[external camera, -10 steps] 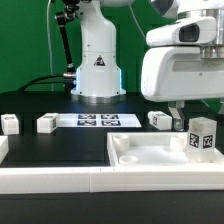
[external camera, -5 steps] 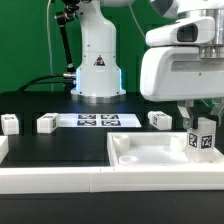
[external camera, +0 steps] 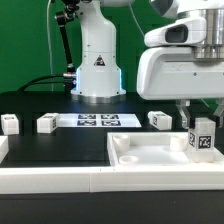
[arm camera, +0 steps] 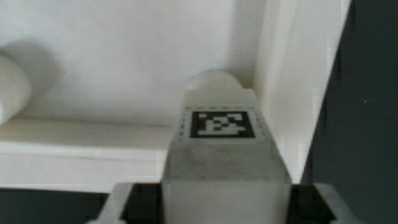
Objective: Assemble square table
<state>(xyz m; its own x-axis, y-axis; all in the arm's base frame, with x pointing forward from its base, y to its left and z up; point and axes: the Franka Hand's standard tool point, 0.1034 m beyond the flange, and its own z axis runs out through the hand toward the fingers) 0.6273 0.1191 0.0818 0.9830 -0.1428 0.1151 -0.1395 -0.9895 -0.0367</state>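
Observation:
The square table's white tabletop point(external camera: 150, 155) lies rim up at the front, toward the exterior view's right. A white tagged leg point(external camera: 203, 138) stands upright at its right corner, and my gripper point(external camera: 203, 132) is shut on it from above. In the wrist view the leg point(arm camera: 222, 140) runs out from between the dark fingers point(arm camera: 143, 200), tag facing the camera, over the tabletop's inner corner point(arm camera: 107, 140). My gripper point(arm camera: 222, 205) grips its near end. Three more legs point(external camera: 10, 124), point(external camera: 46, 124), point(external camera: 160, 120) lie on the black table.
The marker board point(external camera: 97, 121) lies flat in front of the robot base point(external camera: 97, 70). A long white rail point(external camera: 90, 182) runs along the front edge, with another white piece point(external camera: 3, 150) at the exterior view's left.
The fingers have closed onto the upright leg, which stood free between them one second ago. The leg has stayed at the tabletop's right corner.

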